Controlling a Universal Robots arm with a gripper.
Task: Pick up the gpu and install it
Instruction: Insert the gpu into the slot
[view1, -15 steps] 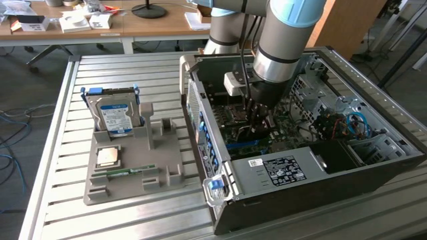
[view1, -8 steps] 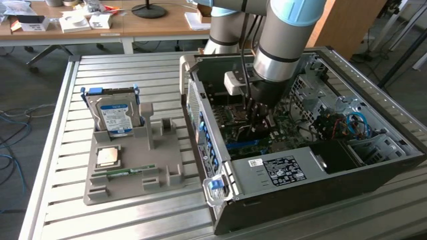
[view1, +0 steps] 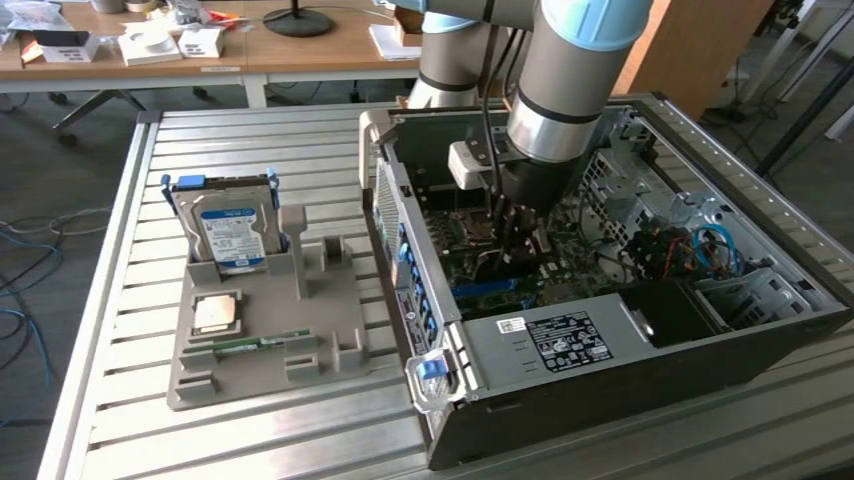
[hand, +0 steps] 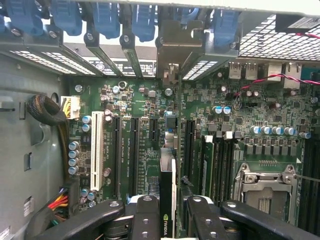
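slatted metal table (view1: 240, 420) carries an open computer case (view1: 534, 440), and the arm reaches down into it. closest in, the gripper (hand: 167, 212) stands part-closed, its two fingers (hand: 145, 217) pinching the gpu (hand: 167, 182) between them. the card is held edge-on and juts straight out from the tool toward the motherboard (hand: 147, 170). by my reading its long axis runs parallel with the long black expansion slots (hand: 134, 150) that lie just to either side of it — the line the seating depends on. whether its far edge has met a slot i cannot tell. further ahead of the tool, slot brackets (hand: 95, 50) with blue latches (hand: 105, 17) line the case wall. well off to the tool's side, outside the case, a grey tray (view1: 334, 330) holds a hard drive (view1: 230, 235) and a memory stick (view1: 247, 345).
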